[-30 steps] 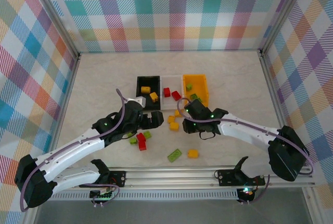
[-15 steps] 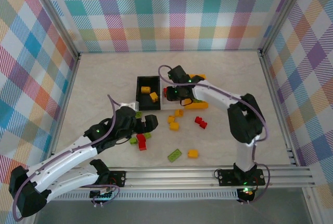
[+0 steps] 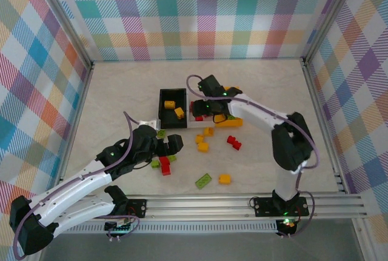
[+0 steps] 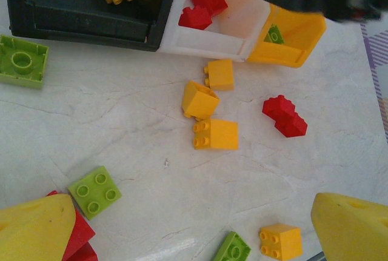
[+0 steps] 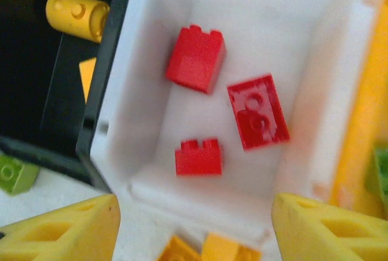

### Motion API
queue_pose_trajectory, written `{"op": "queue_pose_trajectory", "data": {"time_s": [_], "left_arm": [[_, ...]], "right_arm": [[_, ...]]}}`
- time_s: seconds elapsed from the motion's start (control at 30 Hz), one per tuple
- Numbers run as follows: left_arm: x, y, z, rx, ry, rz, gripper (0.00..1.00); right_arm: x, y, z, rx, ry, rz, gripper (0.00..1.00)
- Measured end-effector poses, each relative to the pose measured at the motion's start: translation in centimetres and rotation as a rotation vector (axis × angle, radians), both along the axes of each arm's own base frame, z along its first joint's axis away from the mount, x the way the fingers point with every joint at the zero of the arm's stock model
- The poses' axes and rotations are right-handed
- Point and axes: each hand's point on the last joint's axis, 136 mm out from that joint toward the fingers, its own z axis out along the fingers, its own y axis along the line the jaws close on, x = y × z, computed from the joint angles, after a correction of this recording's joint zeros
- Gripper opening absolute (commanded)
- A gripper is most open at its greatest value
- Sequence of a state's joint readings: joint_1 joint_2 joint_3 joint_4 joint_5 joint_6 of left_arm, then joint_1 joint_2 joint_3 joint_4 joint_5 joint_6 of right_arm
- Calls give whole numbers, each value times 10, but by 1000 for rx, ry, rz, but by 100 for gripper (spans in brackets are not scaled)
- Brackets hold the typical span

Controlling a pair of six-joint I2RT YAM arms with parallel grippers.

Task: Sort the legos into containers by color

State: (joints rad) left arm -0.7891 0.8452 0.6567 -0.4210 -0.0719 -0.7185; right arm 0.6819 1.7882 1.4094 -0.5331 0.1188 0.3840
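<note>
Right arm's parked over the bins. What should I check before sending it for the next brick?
1. Right gripper empty: ok, jaws apart above the white bin.
2. White bin all red: ok, three red bricks.
3. Black bin all yellow: ok, two yellow bricks seen.
4. Orange bin all green: cannot tell, the right arm covers most of it.
5. Left gripper open: ok.
6. Sorting done: not ok, loose red brick and others lie outside the bins.
</note>
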Motion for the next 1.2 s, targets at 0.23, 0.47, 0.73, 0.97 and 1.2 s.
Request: {"op": "queue_pose_trajectory", "data": {"time_s": [0.23,0.47,0.73,0.97,1.2], "left_arm": [[-1,0,-11,15,18,-2,100],[1,-1,-22,27,38,-2,100],[3,-3,-23,23,38,2,100],[5,-2,-22,19,34,8,100],[5,-4,-25,23,48,5,100]], "right_arm": [[-65,-60,-3,-9,1,-57,70],[-96,-121,-50,-94,87,-165,71],[-91,-130,-81,-97,171,-178,59],[-105,-106,-89,-81,207,-94,51],[-109,-105,-97,-126,208,-89,44]]}}
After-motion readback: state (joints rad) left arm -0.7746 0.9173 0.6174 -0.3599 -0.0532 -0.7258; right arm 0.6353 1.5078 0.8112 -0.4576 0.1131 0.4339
